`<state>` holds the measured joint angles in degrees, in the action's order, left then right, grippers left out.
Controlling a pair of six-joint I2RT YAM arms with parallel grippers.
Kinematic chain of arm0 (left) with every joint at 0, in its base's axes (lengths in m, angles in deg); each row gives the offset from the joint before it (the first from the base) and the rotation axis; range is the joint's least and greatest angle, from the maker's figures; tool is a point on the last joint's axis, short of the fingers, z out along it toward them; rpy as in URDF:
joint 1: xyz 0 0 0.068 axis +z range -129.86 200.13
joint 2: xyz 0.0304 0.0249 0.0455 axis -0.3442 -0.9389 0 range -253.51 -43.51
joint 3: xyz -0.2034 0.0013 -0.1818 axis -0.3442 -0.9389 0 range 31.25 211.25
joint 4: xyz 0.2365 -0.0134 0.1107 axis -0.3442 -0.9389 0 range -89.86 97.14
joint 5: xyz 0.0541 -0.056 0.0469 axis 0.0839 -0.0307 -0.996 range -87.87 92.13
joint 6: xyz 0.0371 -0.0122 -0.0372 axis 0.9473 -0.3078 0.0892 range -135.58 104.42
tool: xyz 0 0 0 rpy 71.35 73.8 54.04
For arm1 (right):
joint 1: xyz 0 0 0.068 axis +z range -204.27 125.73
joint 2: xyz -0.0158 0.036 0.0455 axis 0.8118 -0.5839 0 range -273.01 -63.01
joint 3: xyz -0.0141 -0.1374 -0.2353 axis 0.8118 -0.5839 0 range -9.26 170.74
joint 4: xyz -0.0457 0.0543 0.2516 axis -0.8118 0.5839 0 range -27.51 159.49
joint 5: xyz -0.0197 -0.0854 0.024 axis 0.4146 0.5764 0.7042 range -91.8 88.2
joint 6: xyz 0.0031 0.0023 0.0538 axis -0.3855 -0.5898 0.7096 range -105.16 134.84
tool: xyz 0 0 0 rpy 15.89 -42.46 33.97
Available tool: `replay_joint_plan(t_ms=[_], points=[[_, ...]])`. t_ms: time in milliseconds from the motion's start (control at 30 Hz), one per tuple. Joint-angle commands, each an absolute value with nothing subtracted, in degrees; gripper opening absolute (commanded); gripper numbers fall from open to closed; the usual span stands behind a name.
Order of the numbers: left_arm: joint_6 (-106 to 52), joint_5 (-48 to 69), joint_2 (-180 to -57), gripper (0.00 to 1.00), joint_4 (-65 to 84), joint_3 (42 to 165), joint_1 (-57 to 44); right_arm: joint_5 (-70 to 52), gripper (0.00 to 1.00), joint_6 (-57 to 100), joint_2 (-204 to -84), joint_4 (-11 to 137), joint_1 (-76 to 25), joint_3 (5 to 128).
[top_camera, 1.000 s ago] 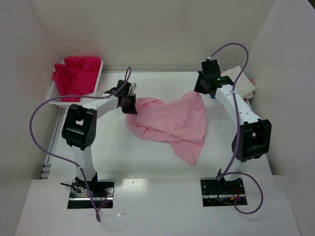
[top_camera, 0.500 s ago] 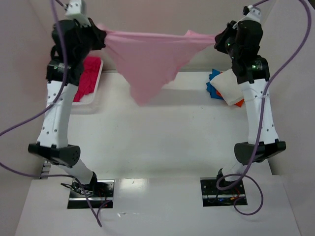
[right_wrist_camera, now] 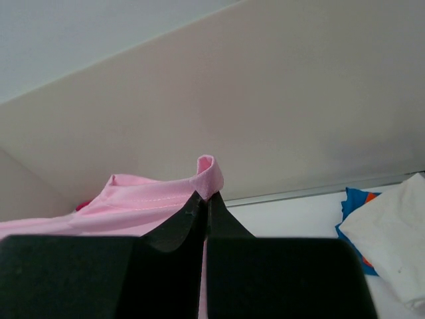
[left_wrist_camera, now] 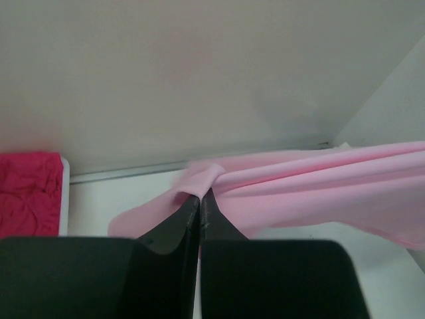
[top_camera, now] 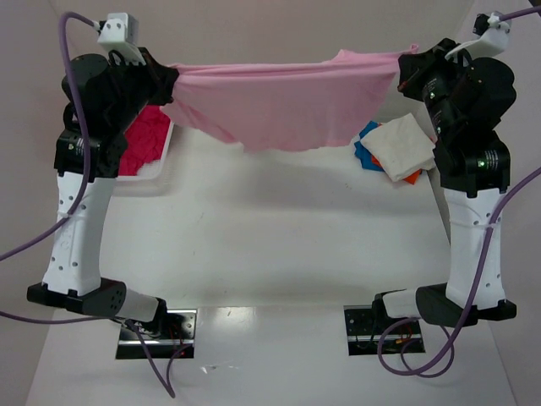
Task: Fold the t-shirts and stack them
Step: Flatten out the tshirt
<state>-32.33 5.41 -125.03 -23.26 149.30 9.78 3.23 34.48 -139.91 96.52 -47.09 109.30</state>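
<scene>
A light pink t-shirt [top_camera: 283, 101] hangs stretched in the air between my two grippers, high above the table. My left gripper [top_camera: 172, 80] is shut on its left end; the left wrist view shows the jaws closed on a bunch of pink cloth [left_wrist_camera: 202, 178]. My right gripper [top_camera: 402, 72] is shut on its right end, where a pink hem [right_wrist_camera: 209, 174] sticks out above the closed jaws. Magenta-red shirts [top_camera: 144, 139] lie in a white lattice basket [top_camera: 163, 156] at the back left. A pile of white [top_camera: 404, 145], blue [top_camera: 365, 155] and orange shirts lies at the back right.
White walls close in the table at the back and both sides. The white tabletop [top_camera: 279, 237] lies below the hanging shirt. The arm bases stand at the near edge [top_camera: 156, 326].
Both arms lifted the pink shirt off the table and raised it high. Since half a second ago the shirt has been pulled wider and flatter, its hanging point drawn up.
</scene>
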Motion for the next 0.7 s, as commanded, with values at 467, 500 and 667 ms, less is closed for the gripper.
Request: replay_joint_plan(t_ms=[467, 500, 667], points=[[-39.7, 13.2, -94.8, 0.00, -25.7, 102.2, 10.9, 8.7, 0.00, 31.2, -135.4, 99.1, -49.2, 93.2], [-39.8, 13.1, -94.4, 0.00, -26.4, 100.2, 10.9, 8.5, 0.00, 31.7, -137.0, 98.4, -49.2, 91.9], [-39.8, 10.8, -96.4, 0.00, -27.1, 94.7, 10.9, 5.7, 0.00, 32.3, -143.1, 93.6, -49.2, 82.3]])
